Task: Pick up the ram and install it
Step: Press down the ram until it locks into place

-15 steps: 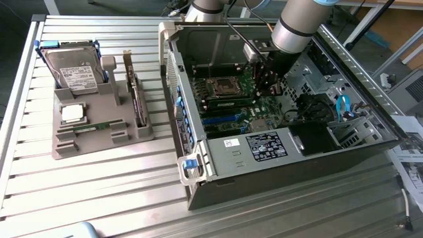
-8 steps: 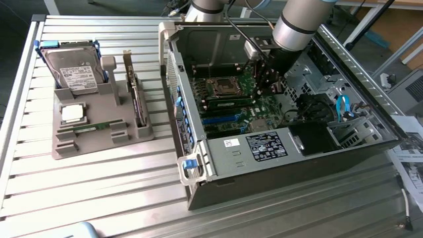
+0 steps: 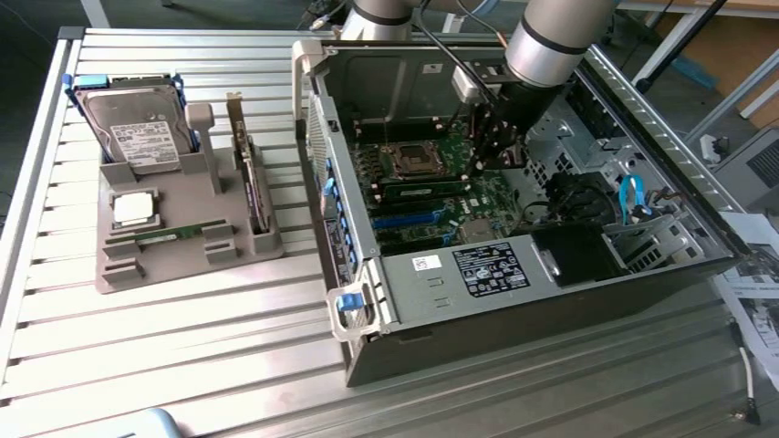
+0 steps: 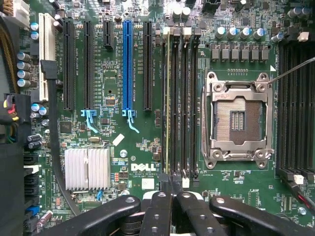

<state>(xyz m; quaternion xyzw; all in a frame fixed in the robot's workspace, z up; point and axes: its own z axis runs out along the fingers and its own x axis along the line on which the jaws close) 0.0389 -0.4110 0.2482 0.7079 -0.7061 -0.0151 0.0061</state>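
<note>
Open computer case [image 3: 402, 283]: lies on its side on a slatted metal table [image 3: 171, 347], at the exterior view's right. Motherboard [image 4: 123, 147] exposed inside, green.

Arm [image 3: 554, 36]: reaches down into the case from the far side. Gripper [image 3: 497, 151] sits low over the board, near the memory slots. In the wrist view the gripper [image 4: 172, 189] has its black fingers [image 4: 156, 211] pressed together, tips touching, directly over the end of the memory slots [image 4: 182, 103]. Nothing can be seen held between them.

Ram [image 4: 169, 103]: a thin stick seen edge-on, standing in the slot of the bank that lies farthest from the processor socket [image 4: 237, 120]. Whether it is fully seated cannot be told. In the exterior view a long narrow stick [image 3: 420, 192] shows in the slots just near of the socket.

Processor socket: empty, metal frame around it, beside the memory slots.

Expansion slots: several black ones and one blue slot [image 4: 128, 64], on the other side of the memory bank from the socket. Silver heatsink [image 4: 87, 168] close by.

Grey holder tray [image 3: 182, 242]: on the table at the exterior view's left, well apart from the gripper. Holds a hard drive [image 3: 140, 132] at its far end, a square silver chip [image 3: 134, 208], an upright card [image 3: 250, 182], and a small green strip [image 3: 164, 234] lying in a near recess.
</note>
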